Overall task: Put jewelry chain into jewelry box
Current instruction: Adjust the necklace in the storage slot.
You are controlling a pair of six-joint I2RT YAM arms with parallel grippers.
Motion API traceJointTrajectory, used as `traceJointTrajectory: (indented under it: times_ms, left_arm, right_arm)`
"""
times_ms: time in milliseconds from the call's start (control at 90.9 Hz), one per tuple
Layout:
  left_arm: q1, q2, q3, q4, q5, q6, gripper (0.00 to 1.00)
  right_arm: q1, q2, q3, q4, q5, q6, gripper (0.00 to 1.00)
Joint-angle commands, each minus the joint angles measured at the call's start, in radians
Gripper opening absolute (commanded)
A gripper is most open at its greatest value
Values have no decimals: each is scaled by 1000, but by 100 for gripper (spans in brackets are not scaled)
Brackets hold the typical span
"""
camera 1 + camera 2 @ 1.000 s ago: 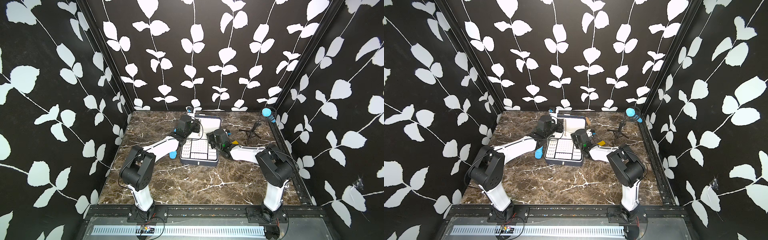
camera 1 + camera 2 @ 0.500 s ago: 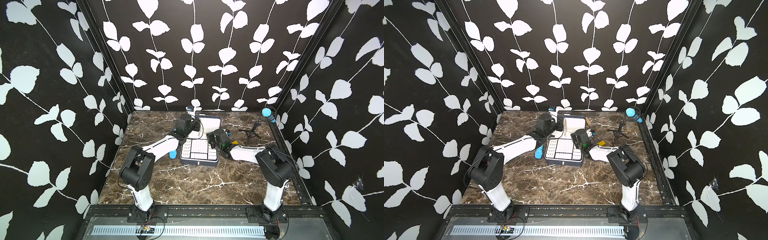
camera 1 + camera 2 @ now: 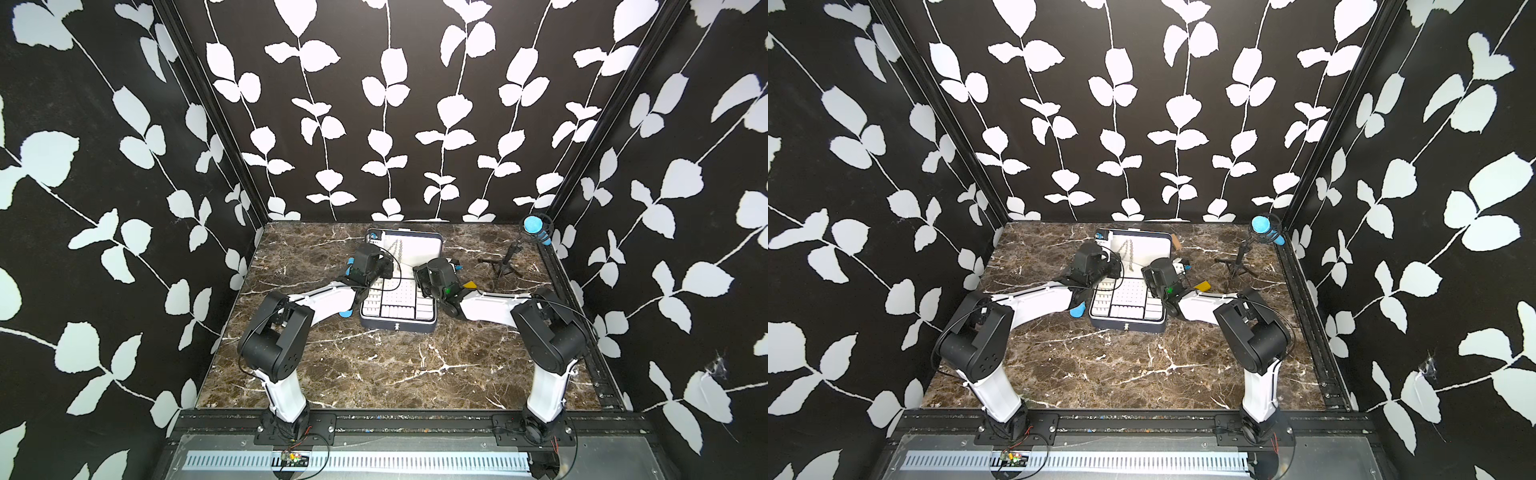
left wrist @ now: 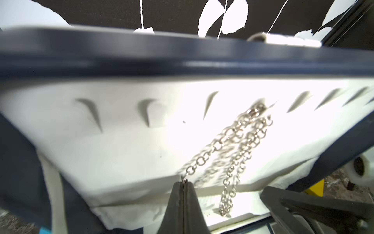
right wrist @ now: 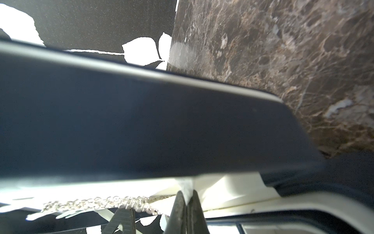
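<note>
The jewelry box (image 3: 399, 326) (image 3: 1127, 326) stands open at the middle back of the table, lid upright, white compartment tray facing up. The jewelry chain (image 3: 395, 249) (image 3: 1128, 253) (image 4: 228, 133) hangs from a slit in the lid's white lining (image 4: 121, 145). One strand drops loose to the pocket at the lid's foot. The other strand runs to my left gripper (image 4: 183, 183) (image 3: 384, 268), which is shut on its end link. My right gripper (image 5: 187, 192) (image 3: 430, 270) is at the lid's right edge, shut on a white flap of the lining; the chain (image 5: 97, 203) lies beside it.
A small yellow block (image 3: 470, 285) (image 4: 315, 188) lies right of the box, behind the right arm. A blue-headed microphone (image 3: 536, 226) on a small black tripod (image 3: 505, 268) stands at the back right. Patterned walls close in three sides.
The left gripper has moved down with the chain end in it. The right arm and the box have not visibly moved.
</note>
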Motion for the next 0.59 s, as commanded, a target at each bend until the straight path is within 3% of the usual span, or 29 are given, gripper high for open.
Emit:
traceJointTrajectory:
  times_ms: [0,385,473,583]
  left_arm:
    - [7,-20,-7,16,-13,-7,0]
    - [7,-43,-36,16,18,-26,1]
    - [7,-59,-31,4,18,-28,24]
    - [7,-81,-29,-10,25,-23,34]
  right_arm:
    - [13,-11,-3,-15,-45,-10,0]
    - [13,-10,-2,-12,-49,-8,0]
    - [13,-8,0,-12,-51,-6,0]
    - [13,-6,4,-10,-51,-3,0]
